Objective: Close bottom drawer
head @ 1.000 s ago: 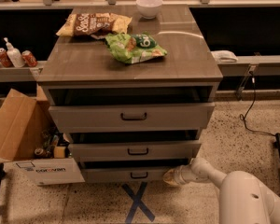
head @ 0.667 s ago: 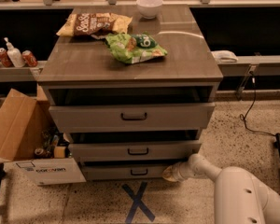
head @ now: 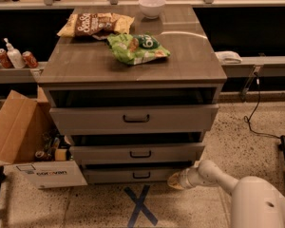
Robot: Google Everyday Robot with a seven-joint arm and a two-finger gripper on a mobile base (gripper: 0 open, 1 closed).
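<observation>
The bottom drawer (head: 133, 175) is the lowest of three grey drawers, with a small dark bar handle (head: 141, 175). Its front stands a little out from the cabinet, with a dark gap above it. My gripper (head: 173, 181) is low at the drawer's right front corner, against the panel. My white arm (head: 213, 175) reaches to it from the lower right.
The middle drawer (head: 137, 153) and the tall top drawer (head: 135, 119) also stand partly out. Two snack bags (head: 137, 47) and a white bowl (head: 152, 6) lie on the cabinet top. An open cardboard box (head: 23, 146) stands at the left. A blue tape X (head: 140, 205) marks the floor.
My arm has shifted slightly right, away from the cabinet, and the gripper has stayed at the bottom drawer's right corner. The drawer front looks a little further in.
</observation>
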